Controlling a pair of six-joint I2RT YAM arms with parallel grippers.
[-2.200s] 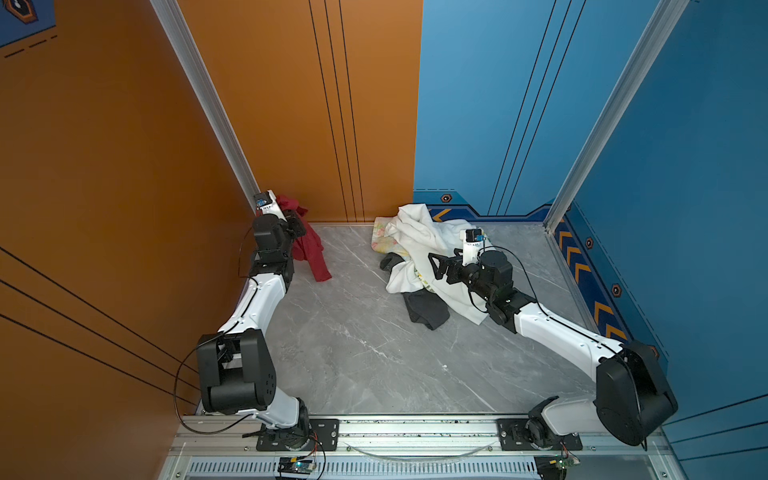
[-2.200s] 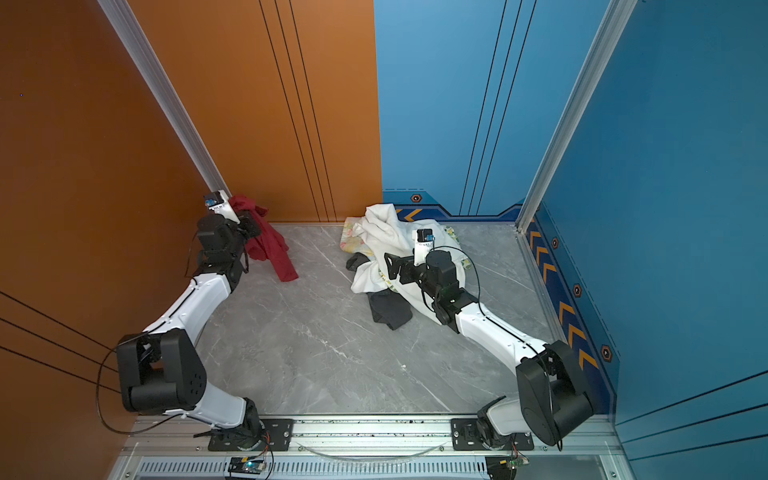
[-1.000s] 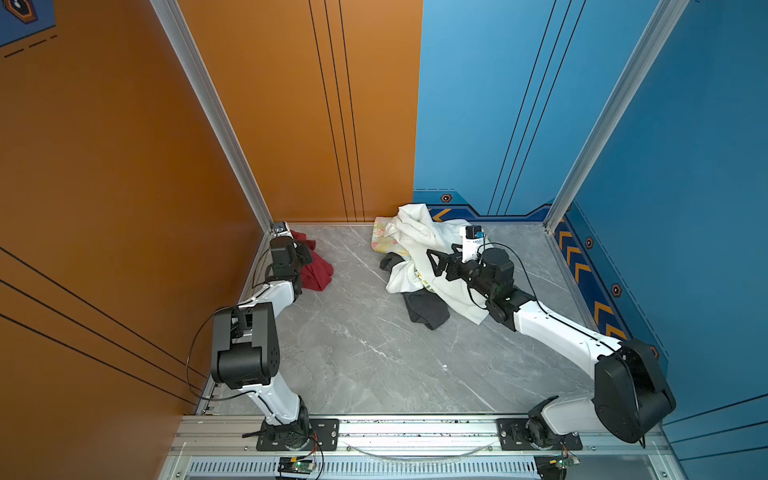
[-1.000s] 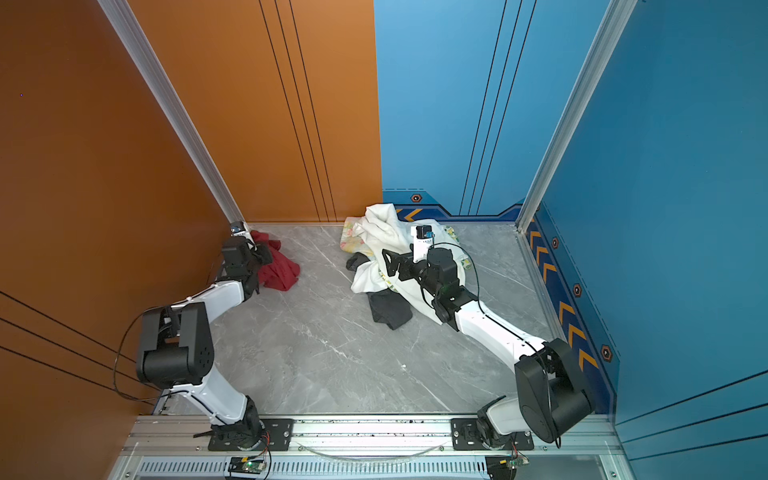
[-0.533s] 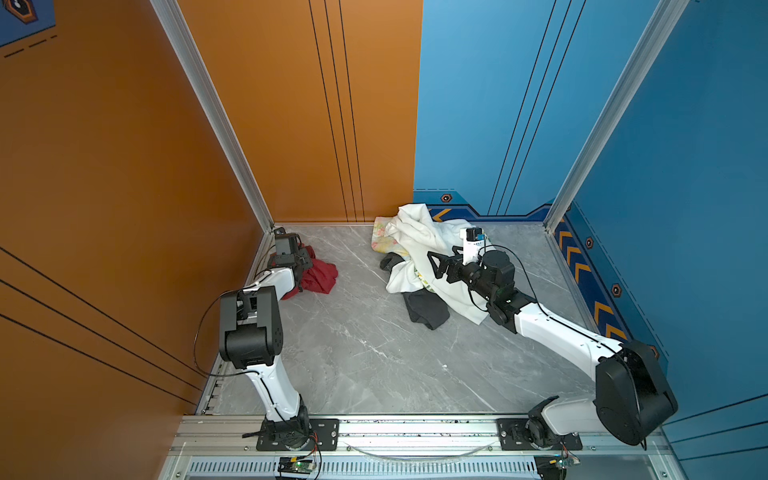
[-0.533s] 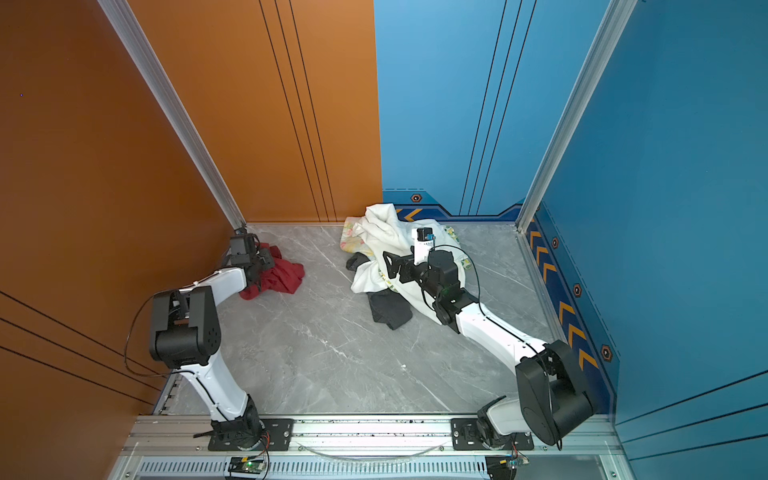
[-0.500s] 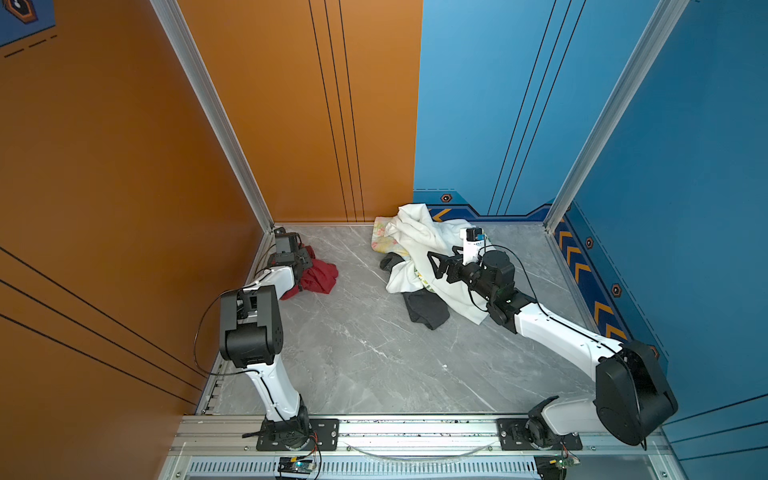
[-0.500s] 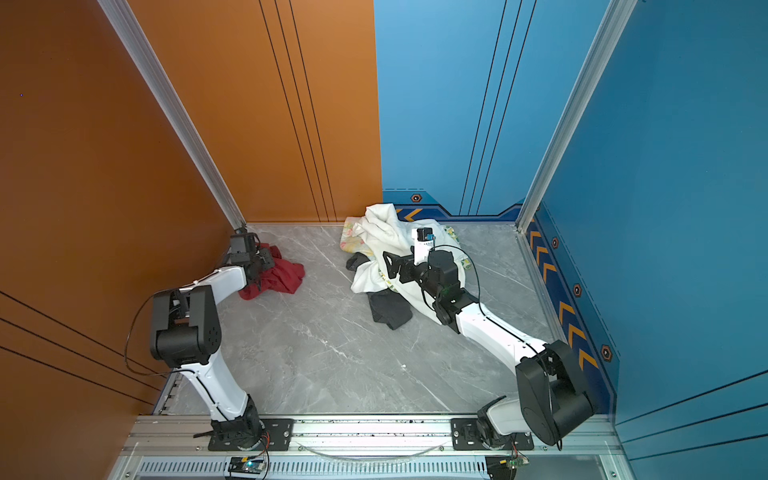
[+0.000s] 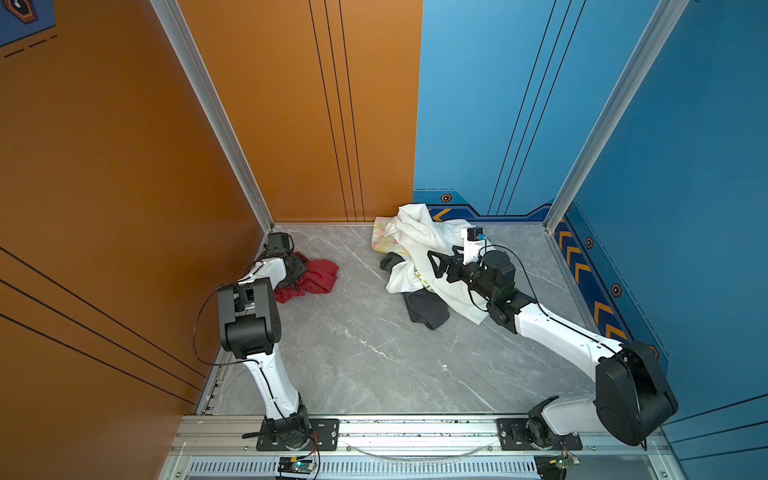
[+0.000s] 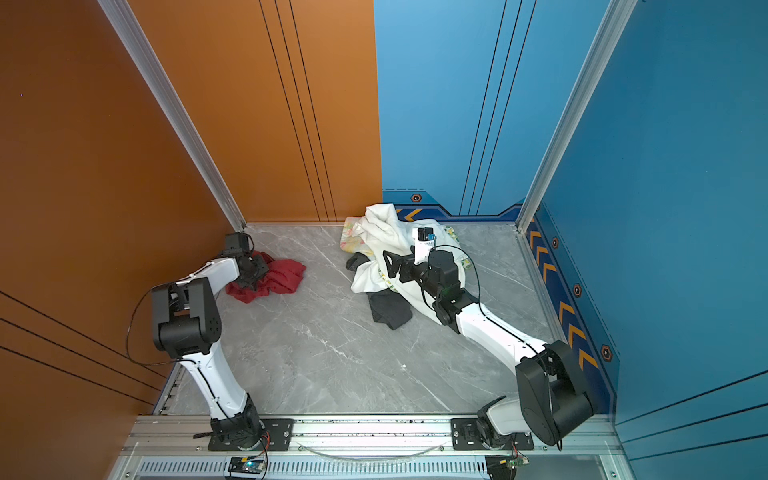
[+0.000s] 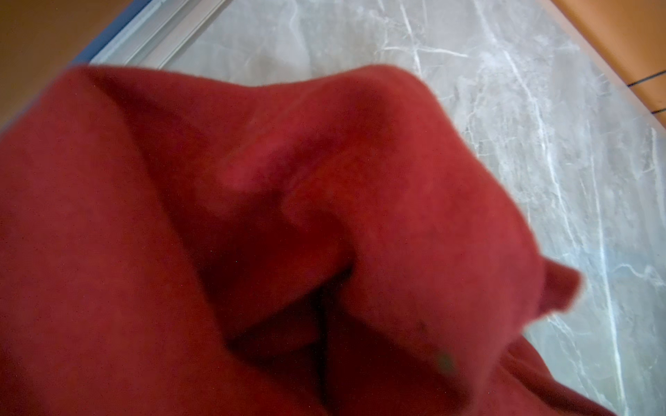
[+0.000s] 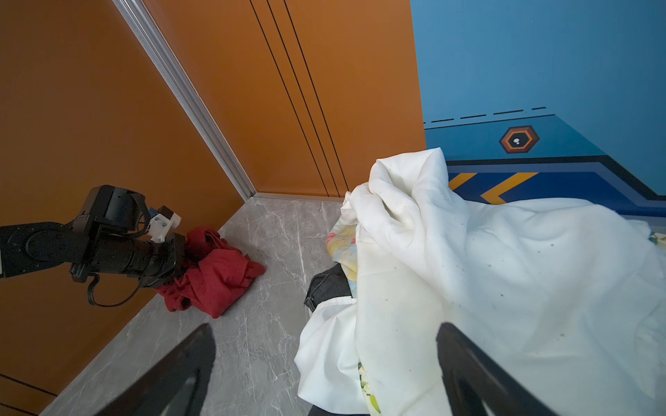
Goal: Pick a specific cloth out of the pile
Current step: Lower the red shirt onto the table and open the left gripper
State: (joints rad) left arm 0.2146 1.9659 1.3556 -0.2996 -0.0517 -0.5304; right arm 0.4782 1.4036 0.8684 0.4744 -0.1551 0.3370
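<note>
Clamping the cloth point(image 9: 319, 277), left jaws rest apart from the pile point(image 9: 415, 233)

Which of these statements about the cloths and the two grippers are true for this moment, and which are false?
1. The red cloth lies apart from the pile. True.
2. The left gripper is open and empty. False: it is shut on the red cloth.
3. The right gripper is open and holds nothing. True.
4. The red cloth hangs clear above the table. False: it rests bunched on the table, beside the orange wall.
</note>
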